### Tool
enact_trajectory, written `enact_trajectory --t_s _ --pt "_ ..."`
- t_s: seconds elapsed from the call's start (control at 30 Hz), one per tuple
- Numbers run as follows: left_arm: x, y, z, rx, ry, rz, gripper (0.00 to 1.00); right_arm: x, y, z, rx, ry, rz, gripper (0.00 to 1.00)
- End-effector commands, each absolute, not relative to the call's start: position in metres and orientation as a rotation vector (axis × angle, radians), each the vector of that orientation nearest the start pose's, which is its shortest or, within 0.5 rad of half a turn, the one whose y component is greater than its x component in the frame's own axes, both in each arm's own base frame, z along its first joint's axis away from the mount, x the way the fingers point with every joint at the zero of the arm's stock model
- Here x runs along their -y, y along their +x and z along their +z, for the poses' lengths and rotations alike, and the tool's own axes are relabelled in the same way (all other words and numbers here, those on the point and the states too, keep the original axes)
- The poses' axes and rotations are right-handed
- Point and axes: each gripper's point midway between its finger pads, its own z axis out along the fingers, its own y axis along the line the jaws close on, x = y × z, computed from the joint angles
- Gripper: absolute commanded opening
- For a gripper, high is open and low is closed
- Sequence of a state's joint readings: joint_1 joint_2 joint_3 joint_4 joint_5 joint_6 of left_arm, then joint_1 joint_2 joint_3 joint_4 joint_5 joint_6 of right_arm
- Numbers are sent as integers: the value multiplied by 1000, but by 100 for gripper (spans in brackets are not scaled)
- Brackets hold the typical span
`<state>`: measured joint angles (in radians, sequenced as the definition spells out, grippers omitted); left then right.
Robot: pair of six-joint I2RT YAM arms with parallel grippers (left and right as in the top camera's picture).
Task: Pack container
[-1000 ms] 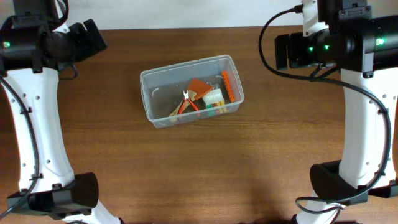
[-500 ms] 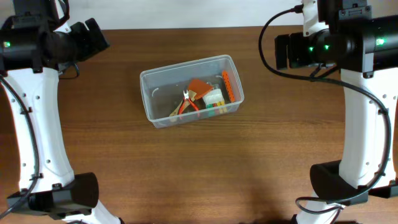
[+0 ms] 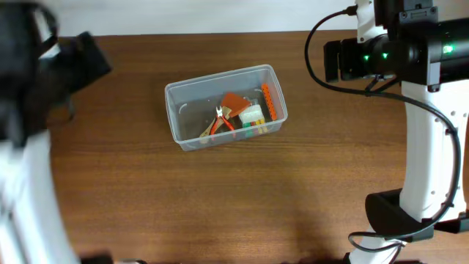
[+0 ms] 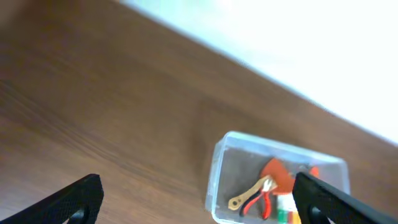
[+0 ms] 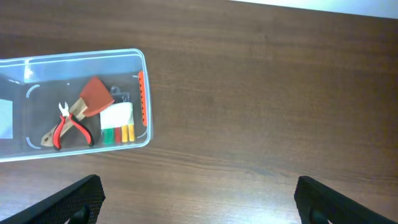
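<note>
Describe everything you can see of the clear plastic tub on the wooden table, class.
The clear rectangular plastic container has rounded corners and a rimmed edge. It sits upright, open and lidless, slightly skewed on the brown wooden table. Bunched at one end inside lie red-handled pliers, an orange wedge-shaped piece, a white block and an orange strip. Nothing else touches it.

The table (image 3: 220, 198) is brown with a streaky wood grain. The container (image 3: 174, 117) is clear (faintly bluish at the rim). Inside it, the pliers (image 3: 223, 123) have red handles. At 3 o'clock runs an orange strip (image 3: 270, 101), beside a white block (image 3: 251, 115). The right arm (image 3: 429, 147) is white and black, with green lights (image 3: 382, 55).
</note>
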<state>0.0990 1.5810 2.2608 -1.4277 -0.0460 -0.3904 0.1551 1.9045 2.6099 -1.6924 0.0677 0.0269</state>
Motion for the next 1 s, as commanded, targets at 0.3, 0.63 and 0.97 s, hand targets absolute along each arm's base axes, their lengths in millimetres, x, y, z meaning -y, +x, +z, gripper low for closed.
enact_trajectory --t_s 0.3,0.63,0.97 --pt "-55 189 413 -1965 -636 29 99 -48 383 366 -2546 -124 -34 99" --pt "-54 188 281 -1884 -621 9 99 -48 383 366 -2546 -125 -34 99" --pt "-49 223 199 -1860 -582 -45 99 -48 383 366 -2546 -125 -34 99"
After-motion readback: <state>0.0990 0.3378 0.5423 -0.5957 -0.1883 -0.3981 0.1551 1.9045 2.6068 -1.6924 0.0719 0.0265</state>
